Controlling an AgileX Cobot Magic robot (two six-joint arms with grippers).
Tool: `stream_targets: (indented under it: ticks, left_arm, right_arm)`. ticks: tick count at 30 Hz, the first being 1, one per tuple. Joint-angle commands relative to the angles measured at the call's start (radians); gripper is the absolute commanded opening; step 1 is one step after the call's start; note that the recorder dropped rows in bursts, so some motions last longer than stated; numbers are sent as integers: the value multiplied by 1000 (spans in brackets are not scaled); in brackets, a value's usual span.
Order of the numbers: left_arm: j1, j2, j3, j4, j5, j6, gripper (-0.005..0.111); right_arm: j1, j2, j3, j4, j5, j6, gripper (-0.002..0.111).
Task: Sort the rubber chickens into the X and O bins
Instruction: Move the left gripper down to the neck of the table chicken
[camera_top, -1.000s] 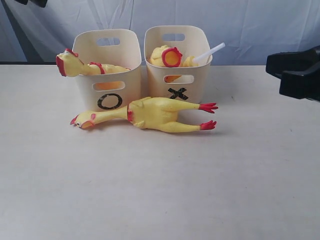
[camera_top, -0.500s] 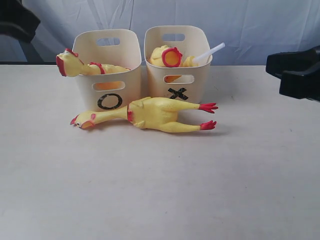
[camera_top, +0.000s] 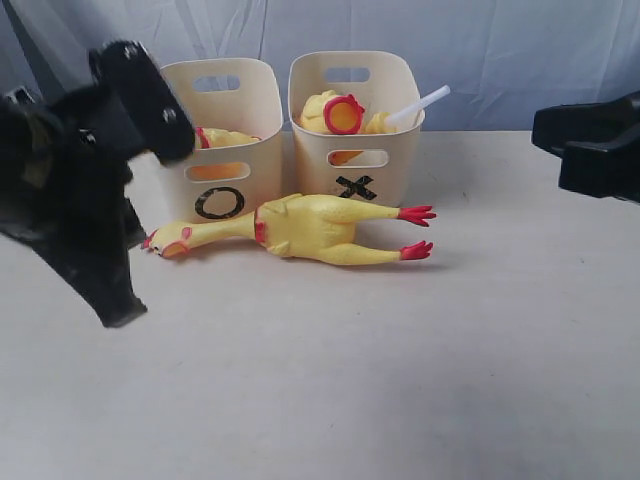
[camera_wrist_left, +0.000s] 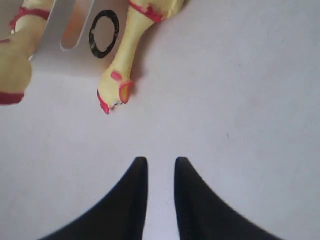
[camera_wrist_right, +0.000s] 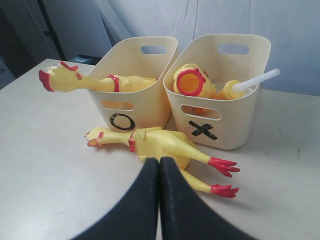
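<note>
Nearest, the left gripper (camera_wrist_left: 160, 162) hangs over the table (camera_top: 400, 380), jaws a narrow gap apart and empty; the right gripper (camera_wrist_right: 159, 162) is pressed closed. One chicken (camera_top: 310, 228) lies before the bins. Behind, a second chicken (camera_wrist_right: 90, 81) droops over the O bin (camera_top: 260, 175); a third chicken (camera_top: 340, 112) with a tube (camera_top: 420, 105) sits in the X bin (camera_top: 310, 170).
</note>
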Motion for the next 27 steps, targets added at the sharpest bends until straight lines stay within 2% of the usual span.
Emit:
stream_targets:
  ticks: [1, 5, 9, 14, 17, 23, 27]
  left_arm:
    - [-100, 13, 124, 225, -137, -109, 20]
    - [-143, 81, 205, 420, -226, -216, 20]
    - [-146, 182, 246, 637, -295, -364, 20]
    - [-146, 299, 258, 900, -293, -573, 20]
    - [-143, 360, 258, 988, -291, -602, 22]
    - [-69, 423, 258, 1035, -353, -609, 47]
    - [9, 427, 258, 1086, -439, -683, 50]
  right_arm:
    - [-2, -7, 5, -6, -6, -3, -1]
    - [-2, -7, 5, -6, -6, -3, -1]
    - [-2, -7, 5, -6, -6, -3, -1]
    - [-2, -7, 5, -6, -6, -3, -1]
    - [-2, -7, 5, -6, -6, -3, -1]
    - [-2, -7, 5, -6, -6, -3, -1]
    - [-2, -7, 5, -6, -6, -3, -1]
